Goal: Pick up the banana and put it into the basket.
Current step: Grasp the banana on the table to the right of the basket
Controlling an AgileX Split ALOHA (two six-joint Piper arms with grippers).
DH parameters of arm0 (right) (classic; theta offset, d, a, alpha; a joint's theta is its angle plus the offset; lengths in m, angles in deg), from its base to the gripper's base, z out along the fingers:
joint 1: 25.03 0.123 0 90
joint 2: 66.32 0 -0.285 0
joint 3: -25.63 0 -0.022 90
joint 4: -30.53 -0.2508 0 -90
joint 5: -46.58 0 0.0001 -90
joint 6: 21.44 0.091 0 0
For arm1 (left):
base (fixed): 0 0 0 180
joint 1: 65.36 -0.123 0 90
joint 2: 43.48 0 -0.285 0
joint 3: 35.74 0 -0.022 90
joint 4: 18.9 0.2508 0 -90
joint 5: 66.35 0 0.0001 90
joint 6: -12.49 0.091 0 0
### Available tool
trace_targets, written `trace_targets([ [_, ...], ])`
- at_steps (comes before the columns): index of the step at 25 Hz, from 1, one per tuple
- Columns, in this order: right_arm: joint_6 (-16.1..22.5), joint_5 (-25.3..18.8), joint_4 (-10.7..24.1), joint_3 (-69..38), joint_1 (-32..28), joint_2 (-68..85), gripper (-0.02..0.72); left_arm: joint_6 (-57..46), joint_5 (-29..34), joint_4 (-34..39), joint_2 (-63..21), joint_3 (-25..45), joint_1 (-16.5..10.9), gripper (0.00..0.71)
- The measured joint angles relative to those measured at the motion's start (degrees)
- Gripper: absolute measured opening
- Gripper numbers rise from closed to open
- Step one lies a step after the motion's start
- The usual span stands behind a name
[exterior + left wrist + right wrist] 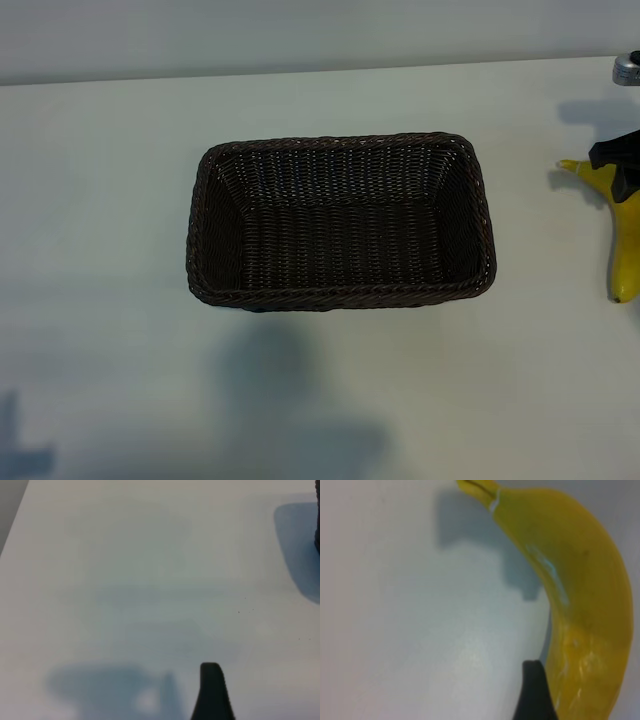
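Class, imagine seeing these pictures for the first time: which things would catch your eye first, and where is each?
The dark woven basket dominates mid-table, with nothing in it. The bright yellow banana lies on the table at the exterior view's right edge, apart from the basket, with the open right gripper over its stem end.

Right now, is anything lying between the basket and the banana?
No. In the exterior view, only bare white table separates the basket from the banana, which lies at the right edge.

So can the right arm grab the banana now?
Probably yes. The right gripper sits right above the banana, jaws open, with nothing in between; one finger is already beside it.
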Motion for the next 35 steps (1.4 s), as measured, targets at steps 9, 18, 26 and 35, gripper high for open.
trace_targets([
  [9, -0.07, 0.34, 0.00, 0.00, 0.00, -3.97, 0.521, 0.00, 0.00, 0.00, 0.00, 0.00, 0.00, 0.539],
  [18, -0.01, 1.39, 0.45, 0.00, 0.00, -4.54, 0.521, -0.05, 0.00, 0.00, 0.00, 0.00, 0.00, 0.539],
  [26, 0.02, 1.72, 0.49, 0.00, 0.00, -5.69, 0.521, -0.05, 0.00, 0.00, 0.00, 0.00, 0.00, 0.539],
  [35, 0.05, 1.42, 1.17, 0.01, 0.00, -6.75, 0.427, -0.05, 0.00, 0.00, 0.00, 0.00, 0.00, 0.539],
])
